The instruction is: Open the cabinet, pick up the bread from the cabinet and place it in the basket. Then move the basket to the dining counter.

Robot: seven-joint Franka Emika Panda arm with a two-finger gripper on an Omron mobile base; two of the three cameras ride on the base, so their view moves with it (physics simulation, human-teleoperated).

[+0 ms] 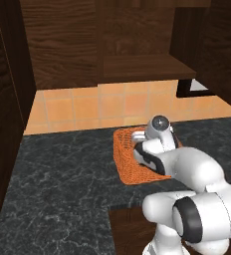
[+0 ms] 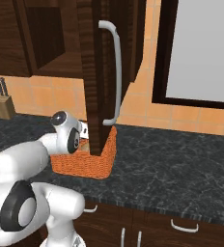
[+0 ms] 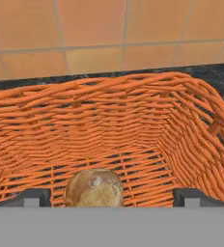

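1. My fingers [image 3: 112, 198] stand spread as wide as they go, holding nothing; the two dark tips rise at 7 and 5 o'clock of the hand view, with the bread [image 3: 94, 188] between them but touching neither, as far as I can tell.
2. Bread lies on the woven floor of the basket [image 3: 133, 120], near the middle; bread-in-basket looks done, judged from how it lies.
3. Basket sits on the black marbled counter [image 1: 62, 179], close under the tiled wall; in the left base view it is at 10 o'clock of my elbow.
4. Step in hand, my reading: get clear of the bread, then take the basket itself; lift straight up first so the tips do not drag the roll; pick a rim or side wall, pinch it squarely; the weave looks pliable, so a shallow bite may slip.
5. The open cabinet [image 2: 102, 77] door hangs right over the basket's 3 o'clock side; lift low and draw back before turning.
6. Hand view gives the bread and basket interior; base views partly hide these behind my wrist.
7. Right base view gives the door, its silver handle [image 2: 115, 72], and a knife block [image 2: 3, 103] at 9 o'clock; left base view gives the cabinet shelf [image 1: 142, 67].
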